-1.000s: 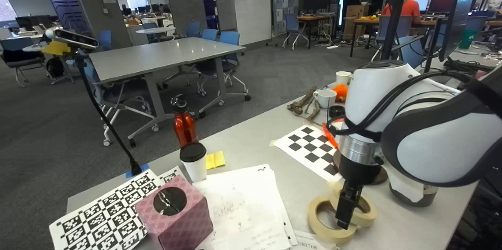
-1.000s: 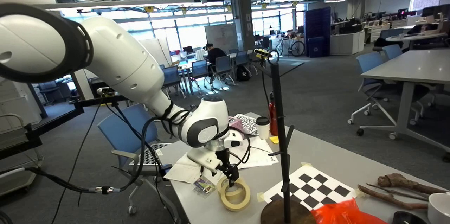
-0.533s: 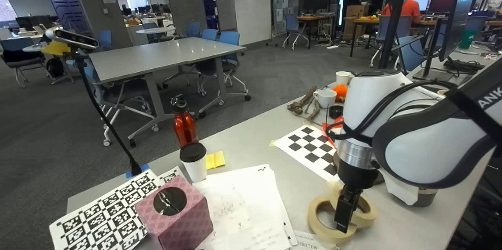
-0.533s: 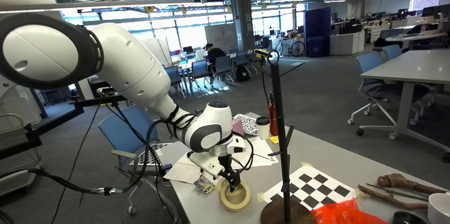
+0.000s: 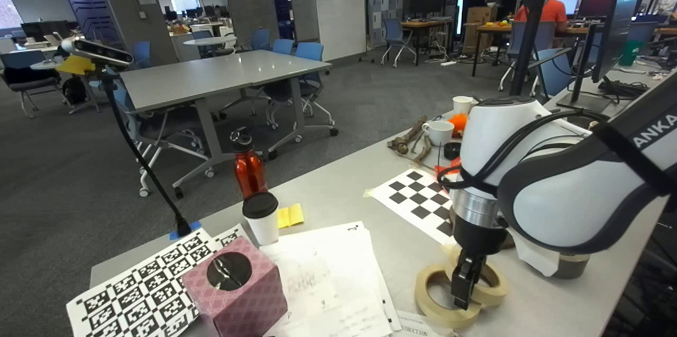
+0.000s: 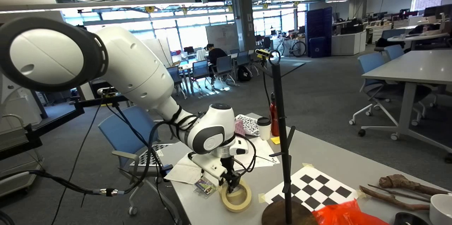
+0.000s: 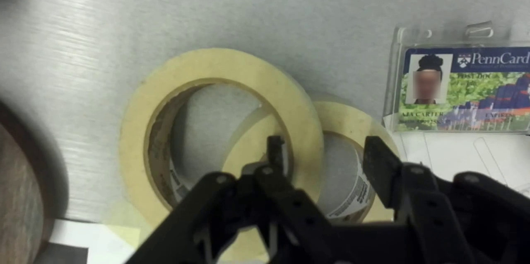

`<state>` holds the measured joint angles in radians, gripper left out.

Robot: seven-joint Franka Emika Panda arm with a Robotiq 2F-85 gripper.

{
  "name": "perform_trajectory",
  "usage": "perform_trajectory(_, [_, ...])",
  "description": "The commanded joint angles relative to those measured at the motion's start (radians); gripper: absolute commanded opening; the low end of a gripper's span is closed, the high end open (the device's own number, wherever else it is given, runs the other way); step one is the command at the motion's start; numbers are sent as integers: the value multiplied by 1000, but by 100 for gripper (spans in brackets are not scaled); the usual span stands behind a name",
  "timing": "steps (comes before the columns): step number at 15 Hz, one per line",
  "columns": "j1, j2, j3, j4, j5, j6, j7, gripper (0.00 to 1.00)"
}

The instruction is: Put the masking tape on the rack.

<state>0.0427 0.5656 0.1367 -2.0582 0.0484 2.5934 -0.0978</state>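
The masking tape (image 7: 215, 64) is the pale cream ring lying partly over a similar tape roll (image 7: 345, 117) on the table; it also shows in front in an exterior view (image 6: 237, 209). My gripper (image 7: 324, 144) is low over both rolls with its jaws part-way open. One finger (image 7: 274, 152) reaches into the masking tape's hole close to the inner wall, while the opposite finger stands outside that wall, over the other roll. A gap remains between fingers and wall. The rack (image 6: 282, 129), a thin dark pole with short pegs, rises from a round brown base (image 7: 18, 189).
A badge (image 7: 463, 90) lies beside the rolls. A checkerboard sheet (image 6: 310, 186), a red bag (image 6: 348, 214) and sticks (image 6: 392, 200) are near the rack. Papers (image 5: 328, 279), a pink tissue box (image 5: 243, 287), a lidded cup (image 5: 263, 220) and a red bottle (image 5: 248, 170) stand farther along.
My hand has sunk slightly. The jaws have drawn somewhat closer together. Both tape rolls lie where they were.
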Motion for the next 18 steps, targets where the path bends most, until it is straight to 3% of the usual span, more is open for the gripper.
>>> perform_trajectory(1, [3,5,-4,13,-2,12,-10,24])
perform_trajectory(4, [9,-11,-17,-5,-14,13,1,2])
perform_trajectory(10, [41,-106,-53,-73,-64,-22,41,5])
perform_trajectory(18, [58,-311,-12,-156,-86,-200,16,5])
